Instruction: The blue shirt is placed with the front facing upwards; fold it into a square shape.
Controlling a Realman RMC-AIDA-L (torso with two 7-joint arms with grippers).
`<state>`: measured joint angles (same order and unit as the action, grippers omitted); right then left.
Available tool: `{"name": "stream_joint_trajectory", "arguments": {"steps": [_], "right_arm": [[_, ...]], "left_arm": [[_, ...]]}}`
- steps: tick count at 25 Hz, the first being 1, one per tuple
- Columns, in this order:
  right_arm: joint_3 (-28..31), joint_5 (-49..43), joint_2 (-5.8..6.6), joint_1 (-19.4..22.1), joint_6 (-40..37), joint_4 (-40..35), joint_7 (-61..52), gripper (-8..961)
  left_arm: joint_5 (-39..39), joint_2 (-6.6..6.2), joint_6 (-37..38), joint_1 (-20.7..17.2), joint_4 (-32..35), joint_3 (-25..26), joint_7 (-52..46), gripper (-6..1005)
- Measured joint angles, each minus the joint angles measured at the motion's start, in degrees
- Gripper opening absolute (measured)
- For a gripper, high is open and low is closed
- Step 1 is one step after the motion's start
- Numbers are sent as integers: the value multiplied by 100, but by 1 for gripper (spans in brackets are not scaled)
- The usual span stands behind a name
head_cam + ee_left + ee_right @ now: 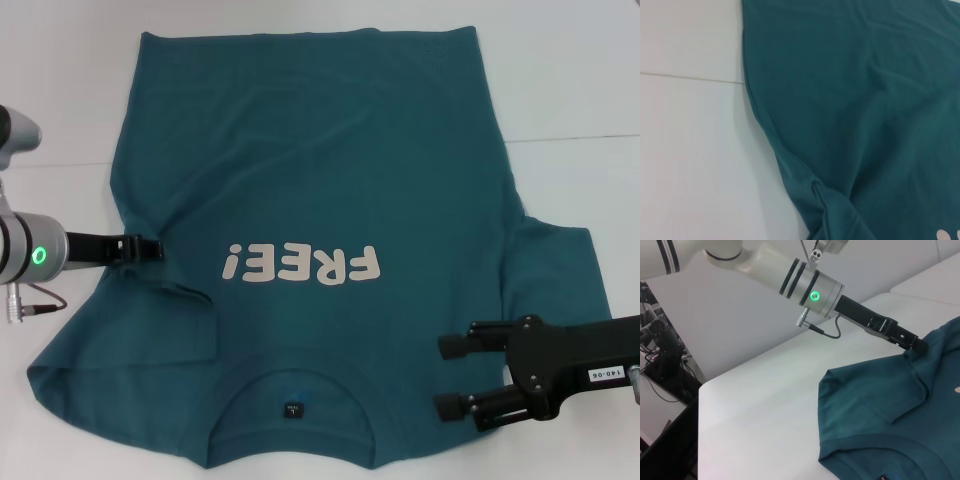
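The blue shirt point(320, 200) lies spread on the counter point(60, 420), collar point(293, 385) nearest the robot and hem at the far side. The left end effector point(150, 247) meets the shirt's left edge, where the cloth bunches just behind the left sleeve point(120, 340) (folded inward). The right end effector point(455, 377) hangs over the shirt's near right part, beside the right sleeve point(555, 270).

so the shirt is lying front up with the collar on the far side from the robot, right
Not quite. The shirt does lie front up, but its collar is on the near side, closest to the robot; the head view shows it.
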<state>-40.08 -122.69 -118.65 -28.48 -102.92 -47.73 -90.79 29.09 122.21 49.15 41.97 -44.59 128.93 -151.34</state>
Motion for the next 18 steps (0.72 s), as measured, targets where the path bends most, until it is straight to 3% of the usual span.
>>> {"name": "stream_joint_trajectory", "arguments": {"steps": [9,18], "right_arm": [[0,-22,0,14,0,0,0,917],[1,-62,0,15,0,0,-58,917]], "left_arm": [[44,-16,63,-7,13,-124,59,569],[174,14,98,48,-88,-122,65,217]]}}
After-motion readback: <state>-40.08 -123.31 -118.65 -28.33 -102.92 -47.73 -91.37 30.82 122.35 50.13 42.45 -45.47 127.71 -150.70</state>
